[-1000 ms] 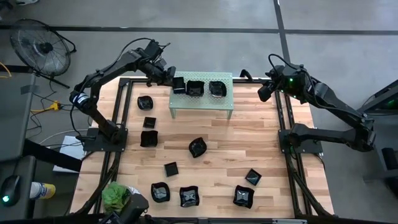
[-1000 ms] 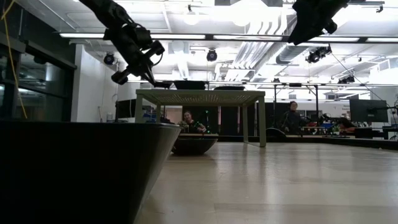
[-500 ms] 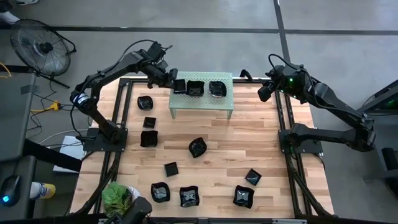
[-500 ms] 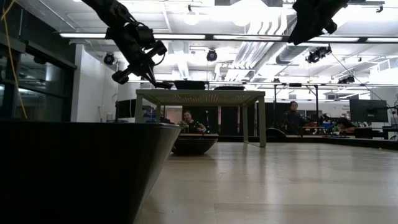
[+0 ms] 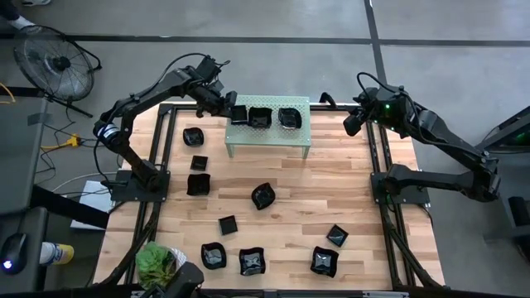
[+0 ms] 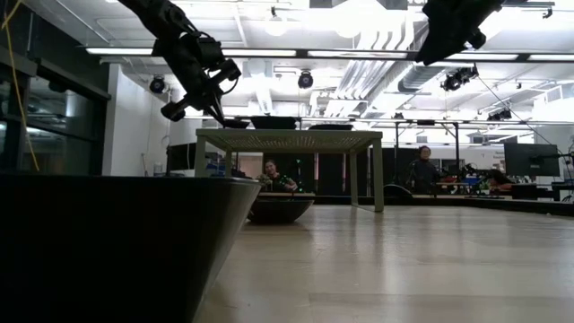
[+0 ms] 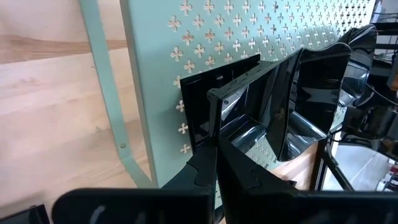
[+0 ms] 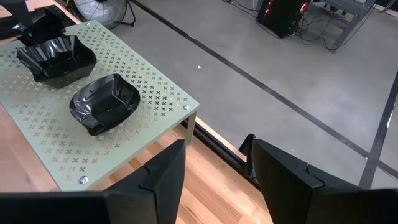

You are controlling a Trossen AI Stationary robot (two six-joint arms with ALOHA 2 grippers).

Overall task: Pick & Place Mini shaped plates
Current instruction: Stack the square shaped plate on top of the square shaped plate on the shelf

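Left fingers point(image 7: 214, 134) pinched square plate point(image 5: 238, 113) by raised rim at shelf point(image 5: 302, 132) left end, probably touching. Glossy, stiff, light, slippery: you needed rim grip. Right fingers point(image 8: 214, 165) spread, idle.

Glossy black mini shaped plates point(image 5: 263, 195) lie scattered over the wooden table: three down the left side, one near the centre, five along the lower part of the frame. Up top, two sit on the green shelf, a wavy-edged one point(image 5: 260, 117) beside a rounder one point(image 5: 289, 118). A square plate point(image 5: 238, 113) is tilted at the shelf's left end, pinched by its rim.
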